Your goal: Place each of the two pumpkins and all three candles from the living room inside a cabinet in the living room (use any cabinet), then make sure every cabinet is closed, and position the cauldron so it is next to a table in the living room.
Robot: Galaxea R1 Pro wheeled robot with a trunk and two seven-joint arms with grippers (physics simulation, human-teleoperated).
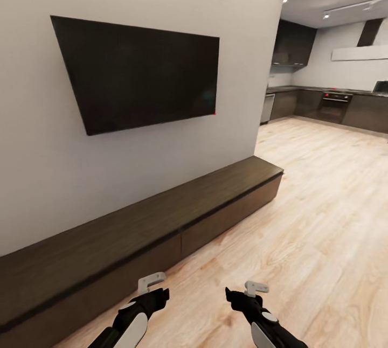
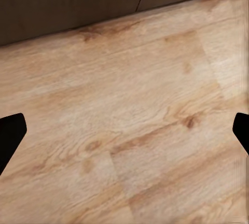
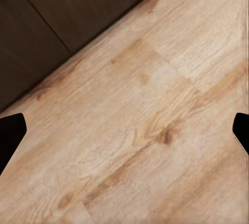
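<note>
Left gripper: empty, fingers spread wide, their dark tips at the two side edges of its wrist view with bare floor between; held low at 7 o'clock in the head view, just short of the cabinet. Right gripper: likewise empty and wide, dark tips far apart over floorboards; sits at 5 o'clock, well clear of the left. Floor: pale wood planks, running out to 3 o'clock and on toward a kitchen at 2 o'clock with dark units and an oven. Cabinet: long low dark-brown unit against the wall, stretching from 8 o'clock to about 3 o'clock of centre; all fronts look flush and shut, with one vertical seam between fronts visible in each wrist view. Handling, by judgement: fronts are flat and handleless, stiff and smooth, so a pinch has little to catch; the likeliest purchase is the shadow gap under the top board or an edge at the seam, pulled straight out. Television: black panel on the white wall at 11 o'clock, above the cabinet. Cabinet top: bare where seen
</note>
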